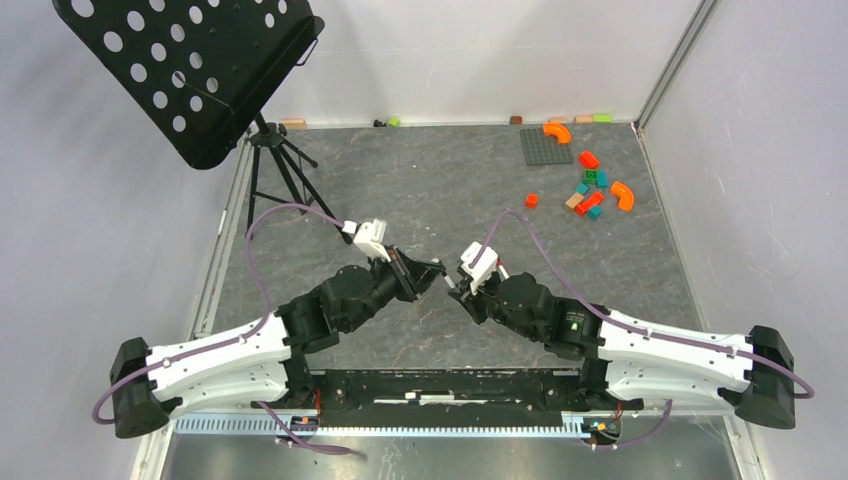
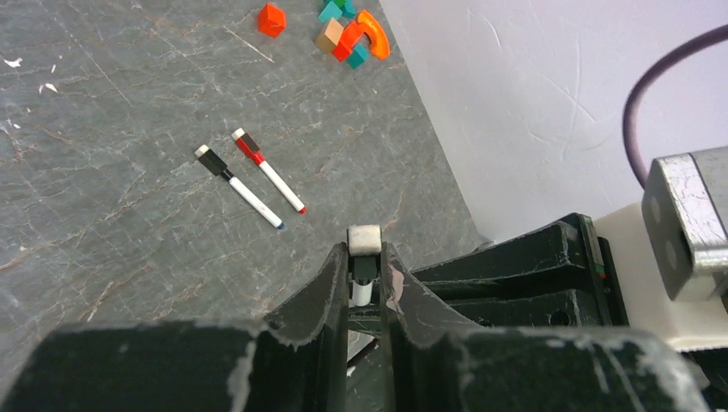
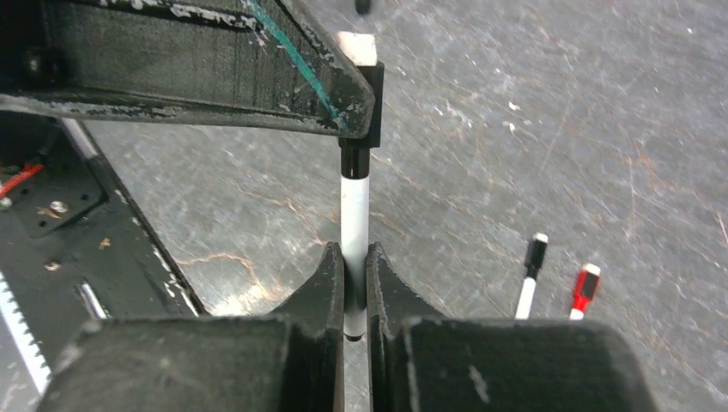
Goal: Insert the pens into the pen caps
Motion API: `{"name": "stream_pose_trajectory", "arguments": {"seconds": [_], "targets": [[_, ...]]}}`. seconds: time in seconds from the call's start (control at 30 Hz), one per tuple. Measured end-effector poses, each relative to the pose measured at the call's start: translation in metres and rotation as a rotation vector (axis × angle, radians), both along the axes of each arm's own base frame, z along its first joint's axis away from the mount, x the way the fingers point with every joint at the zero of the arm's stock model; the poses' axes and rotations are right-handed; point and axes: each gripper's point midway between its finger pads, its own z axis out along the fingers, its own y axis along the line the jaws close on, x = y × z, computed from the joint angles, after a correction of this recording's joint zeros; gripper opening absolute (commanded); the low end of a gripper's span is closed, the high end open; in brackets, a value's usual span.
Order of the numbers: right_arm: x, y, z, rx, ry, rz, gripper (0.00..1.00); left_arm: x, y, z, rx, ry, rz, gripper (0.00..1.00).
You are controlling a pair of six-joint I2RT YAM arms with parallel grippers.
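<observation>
My left gripper [image 2: 365, 253] is shut on a black pen cap [image 2: 364, 266] with a white felt end. My right gripper [image 3: 354, 253] is shut on a white pen barrel [image 3: 354, 210]. The barrel's top sits in that black cap [image 3: 360, 116], between the left fingers [image 3: 257, 86]. The two grippers meet tip to tip above mid-table, left [image 1: 435, 272] and right [image 1: 462, 285]. Two more pens lie flat side by side on the table. One is black-capped [image 2: 239, 187] and one red-capped [image 2: 268, 170]. Both also show in the right wrist view, black-capped [image 3: 530, 275] and red-capped [image 3: 584, 290]. I cannot make them out from above.
Coloured toy blocks [image 1: 590, 190] and a grey baseplate [image 1: 546, 146] lie at the far right. A black music stand [image 1: 190, 70] on a tripod stands at the far left. White walls close the back and right. A black rail [image 1: 450, 385] runs along the near edge.
</observation>
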Motion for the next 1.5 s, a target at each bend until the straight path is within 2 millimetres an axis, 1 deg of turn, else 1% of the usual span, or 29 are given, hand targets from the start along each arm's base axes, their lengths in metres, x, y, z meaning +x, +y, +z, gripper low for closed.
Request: {"name": "stream_pose_trajectory", "arguments": {"seconds": [0.03, 0.1, 0.17, 0.2, 0.3, 0.4, 0.5, 0.57, 0.63, 0.73, 0.8, 0.93, 1.0, 1.17, 1.3, 1.4, 1.5], "targets": [[-0.002, 0.003, 0.003, 0.014, -0.001, 0.014, 0.00, -0.002, 0.003, 0.003, -0.003, -0.007, -0.002, 0.46], [-0.004, 0.009, 0.009, 0.056, -0.010, 0.041, 0.00, -0.006, 0.011, 0.011, 0.001, -0.039, -0.011, 0.69], [-0.006, 0.015, 0.024, 0.124, -0.030, 0.059, 0.00, -0.011, 0.020, 0.015, 0.025, -0.076, -0.023, 0.83], [-0.007, 0.018, 0.033, 0.164, -0.039, 0.073, 0.00, -0.013, 0.024, 0.017, 0.032, -0.097, -0.029, 0.88], [-0.014, 0.022, 0.050, 0.231, -0.052, 0.118, 0.00, -0.020, 0.034, 0.025, 0.029, -0.169, -0.055, 0.89], [-0.029, 0.026, 0.056, 0.273, -0.045, 0.202, 0.00, -0.033, 0.040, 0.032, -0.005, -0.268, -0.124, 0.89], [-0.050, 0.031, 0.054, 0.291, -0.018, 0.318, 0.00, -0.056, 0.043, 0.034, -0.061, -0.384, -0.234, 0.87], [-0.066, 0.035, 0.053, 0.306, 0.007, 0.406, 0.00, -0.071, 0.045, 0.042, -0.102, -0.459, -0.301, 0.86], [-0.080, 0.038, 0.053, 0.323, 0.034, 0.481, 0.00, -0.080, 0.048, 0.053, -0.131, -0.519, -0.335, 0.85], [-0.096, 0.041, 0.056, 0.348, 0.063, 0.565, 0.00, -0.092, 0.051, 0.071, -0.184, -0.601, -0.376, 0.78], [-0.104, 0.043, 0.058, 0.362, 0.075, 0.605, 0.00, -0.097, 0.052, 0.077, -0.206, -0.631, -0.391, 0.73], [-0.111, 0.046, 0.061, 0.380, 0.091, 0.647, 0.00, -0.101, 0.048, 0.075, -0.204, -0.647, -0.426, 0.70], [-0.113, 0.047, 0.062, 0.387, 0.096, 0.657, 0.00, -0.103, 0.043, 0.071, -0.192, -0.640, -0.448, 0.64], [-0.114, 0.050, 0.059, 0.384, 0.110, 0.669, 0.00, -0.104, 0.038, 0.066, -0.179, -0.631, -0.475, 0.57], [-0.114, 0.051, 0.056, 0.376, 0.118, 0.669, 0.00, -0.105, 0.037, 0.066, -0.181, -0.634, -0.476, 0.49], [-0.114, 0.051, 0.056, 0.377, 0.119, 0.668, 0.00, -0.104, 0.037, 0.066, -0.182, -0.634, -0.476, 0.39], [-0.114, 0.052, 0.056, 0.377, 0.119, 0.668, 0.00, -0.104, 0.037, 0.065, -0.183, -0.635, -0.475, 0.35]]}}
